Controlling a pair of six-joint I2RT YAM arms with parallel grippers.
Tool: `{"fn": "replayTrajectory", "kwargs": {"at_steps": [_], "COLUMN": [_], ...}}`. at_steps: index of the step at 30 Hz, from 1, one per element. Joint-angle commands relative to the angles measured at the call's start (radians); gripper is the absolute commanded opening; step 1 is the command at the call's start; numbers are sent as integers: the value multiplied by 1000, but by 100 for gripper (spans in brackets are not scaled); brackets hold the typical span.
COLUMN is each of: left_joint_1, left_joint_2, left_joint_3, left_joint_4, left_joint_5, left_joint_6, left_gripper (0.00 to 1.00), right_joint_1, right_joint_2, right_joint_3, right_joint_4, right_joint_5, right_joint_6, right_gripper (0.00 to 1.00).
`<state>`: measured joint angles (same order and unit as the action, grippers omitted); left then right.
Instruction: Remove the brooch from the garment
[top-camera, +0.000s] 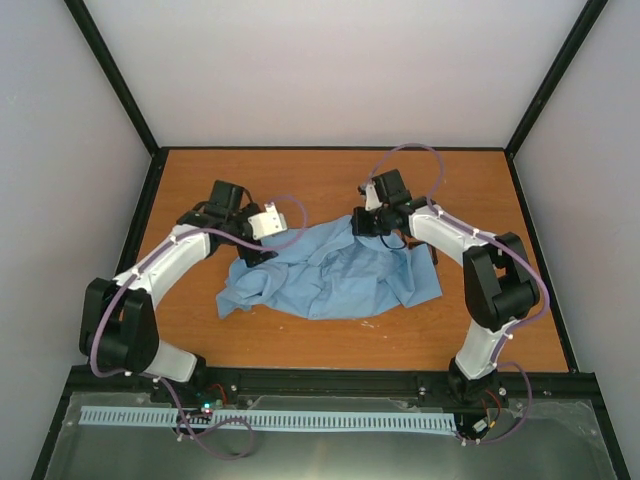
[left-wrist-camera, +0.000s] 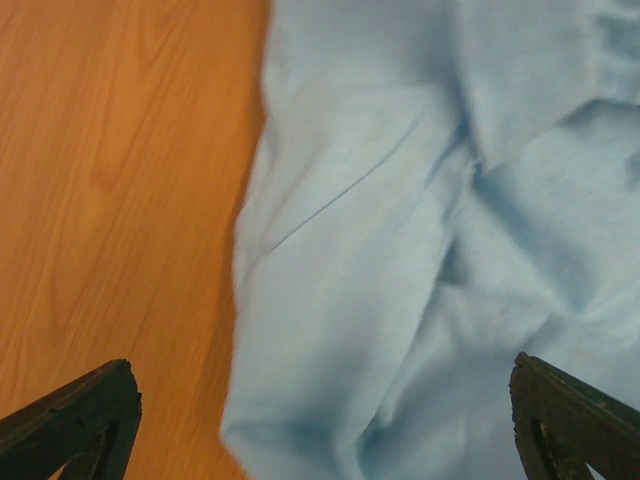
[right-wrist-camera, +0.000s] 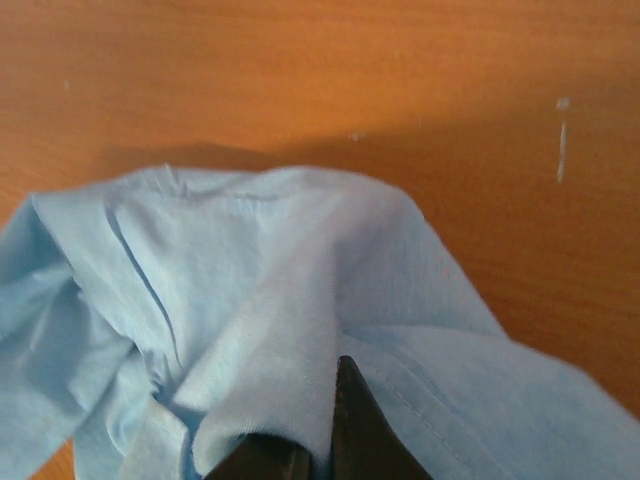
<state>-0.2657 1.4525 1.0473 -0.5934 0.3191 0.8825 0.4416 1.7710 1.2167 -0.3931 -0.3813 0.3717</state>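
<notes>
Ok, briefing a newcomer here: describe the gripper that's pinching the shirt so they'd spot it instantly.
On the orange table lies a crumpled light blue shirt. At the middle of its far edge the right gripper is shut on fabric, whereas the left gripper stands open.

Top view: the whole table (top-camera: 330, 170) is seen from high up and behind the arms (top-camera: 170, 255), looking down and forward (their bases sit at the bottom edge).
Left wrist view: the garment (left-wrist-camera: 400, 250) and bare table are looked down on from very close, past the left gripper (left-wrist-camera: 322, 380).
Right wrist view: a fold of the garment is seen from very close, just past the right gripper (right-wrist-camera: 320, 440).
Shared: garment and table are seen in all three views.
</notes>
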Motion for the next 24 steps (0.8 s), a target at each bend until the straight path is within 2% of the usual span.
{"fn": "replayTrajectory", "kwargs": {"at_steps": [1, 4, 8, 12, 18, 24], "left_joint_1": [-90, -110, -112, -115, -163, -175], "left_joint_2": [-21, 34, 128, 118, 95, 106], "left_joint_3": [-67, -96, -88, -171, -271, -317], "left_joint_4": [108, 188, 266, 465, 546, 730], "left_joint_5": [46, -4, -42, -80, -111, -239], "left_joint_6": [58, 59, 22, 35, 95, 129], "left_gripper": [100, 99, 92, 91, 86, 68], "right_joint_1": [-12, -14, -34, -49, -53, -54], "right_joint_2": [42, 55, 60, 75, 94, 110], "right_joint_3": [65, 78, 78, 99, 150, 161], "right_joint_4": [36, 42, 70, 80, 70, 82], "right_joint_5": [-14, -12, -37, -69, -83, -101], "right_joint_6": [36, 44, 74, 90, 96, 116], "right_gripper": [3, 3, 3, 3, 3, 3]}}
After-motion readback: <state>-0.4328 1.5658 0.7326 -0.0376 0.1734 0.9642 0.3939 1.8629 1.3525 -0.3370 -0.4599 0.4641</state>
